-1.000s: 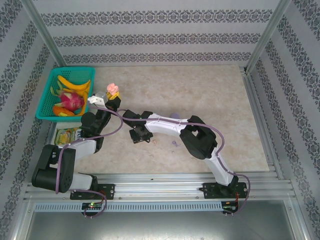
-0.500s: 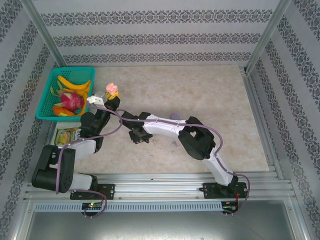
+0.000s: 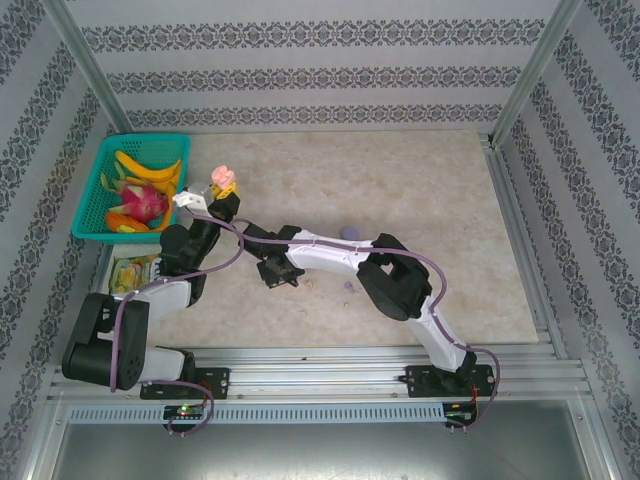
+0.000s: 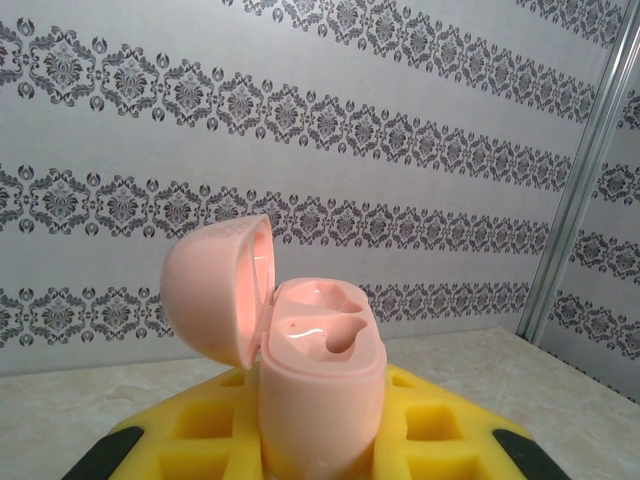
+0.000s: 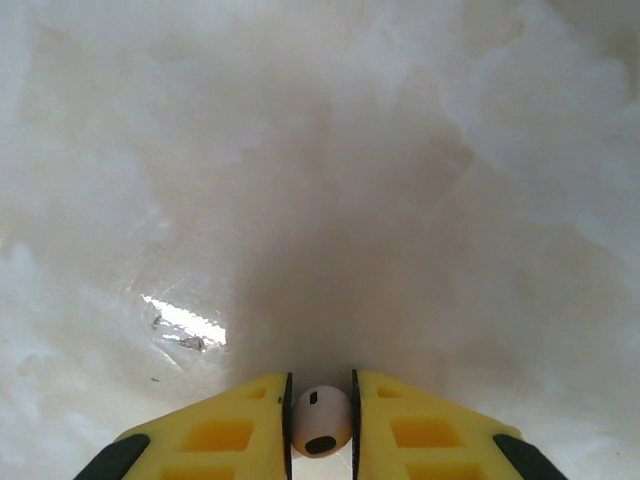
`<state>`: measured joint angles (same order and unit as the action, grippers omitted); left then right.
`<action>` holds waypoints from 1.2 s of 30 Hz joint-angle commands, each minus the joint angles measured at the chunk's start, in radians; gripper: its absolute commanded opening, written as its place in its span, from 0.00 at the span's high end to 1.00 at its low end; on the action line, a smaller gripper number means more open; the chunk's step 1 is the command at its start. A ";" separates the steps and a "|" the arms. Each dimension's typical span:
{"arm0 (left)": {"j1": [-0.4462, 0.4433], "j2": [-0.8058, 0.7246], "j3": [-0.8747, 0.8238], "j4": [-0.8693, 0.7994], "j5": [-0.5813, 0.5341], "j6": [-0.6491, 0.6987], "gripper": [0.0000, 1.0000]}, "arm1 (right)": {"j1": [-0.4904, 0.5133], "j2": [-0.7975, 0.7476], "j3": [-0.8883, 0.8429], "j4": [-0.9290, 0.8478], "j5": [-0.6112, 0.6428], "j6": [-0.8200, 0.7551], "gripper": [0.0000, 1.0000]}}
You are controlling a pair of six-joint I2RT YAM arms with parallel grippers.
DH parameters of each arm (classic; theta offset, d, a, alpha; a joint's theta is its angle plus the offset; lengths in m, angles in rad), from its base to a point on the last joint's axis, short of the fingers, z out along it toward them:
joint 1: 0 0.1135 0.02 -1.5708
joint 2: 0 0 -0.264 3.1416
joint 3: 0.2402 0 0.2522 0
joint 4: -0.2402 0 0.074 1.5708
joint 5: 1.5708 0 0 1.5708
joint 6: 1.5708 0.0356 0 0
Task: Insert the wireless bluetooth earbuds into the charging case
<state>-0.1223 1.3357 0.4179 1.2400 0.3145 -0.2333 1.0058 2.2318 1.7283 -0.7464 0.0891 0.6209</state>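
Observation:
The pink charging case (image 4: pixel 322 390) stands upright with its lid (image 4: pixel 215 290) flipped open to the left, and my left gripper (image 4: pixel 320 445) is shut on its body. Both of its wells look hollow. From above, that case (image 3: pixel 224 178) is held up near the green basket. My right gripper (image 5: pixel 321 400) is down at the table, shut on a pale pink earbud (image 5: pixel 321 420) pinched between its yellow fingers (image 5: pixel 250 430). In the top view the right gripper (image 3: pixel 250 228) reaches left, just below the left gripper (image 3: pixel 222 197). Small loose pieces, one pink (image 3: pixel 313 283) and one light purple (image 3: pixel 350 288), lie on the table.
A green basket (image 3: pixel 93 190) with bananas and a dragon fruit sits at the far left. A yellow-green packet (image 3: pixel 130 270) lies under the left arm. A purple rounded object (image 3: pixel 350 232) rests behind the right arm. The marble table (image 3: pixel 430 200) stretches to the right.
The right gripper has narrowed onto the earbud, and the right arm's wrist has shifted slightly left. The left arm and the case have stayed still.

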 commanded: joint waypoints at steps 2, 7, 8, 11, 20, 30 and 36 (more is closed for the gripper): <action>0.004 -0.042 0.013 0.002 0.033 0.009 1.00 | -0.010 -0.068 -0.052 0.024 0.040 -0.012 0.79; 0.004 -0.052 0.015 -0.022 0.048 0.016 1.00 | -0.035 -0.109 -0.094 0.046 0.057 -0.018 0.79; 0.003 -0.053 0.013 -0.026 0.050 0.020 1.00 | -0.041 -0.118 -0.103 0.050 0.060 -0.019 0.80; 0.003 -0.058 0.011 -0.040 0.061 0.022 1.00 | -0.061 -0.142 -0.135 0.069 0.071 -0.025 0.80; 0.004 -0.059 0.001 -0.073 0.118 0.031 1.00 | -0.153 -0.230 -0.227 0.127 0.075 -0.057 0.80; -0.006 0.011 0.024 -0.078 0.295 0.026 1.00 | -0.253 -0.373 -0.248 0.130 0.102 -0.150 0.80; -0.040 0.077 0.040 -0.064 0.335 0.051 1.00 | -0.282 -0.436 -0.202 0.109 0.119 -0.208 0.80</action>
<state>-0.1413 1.3914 0.4213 1.1481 0.5922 -0.2100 0.7341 1.8324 1.4845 -0.6228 0.1761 0.4644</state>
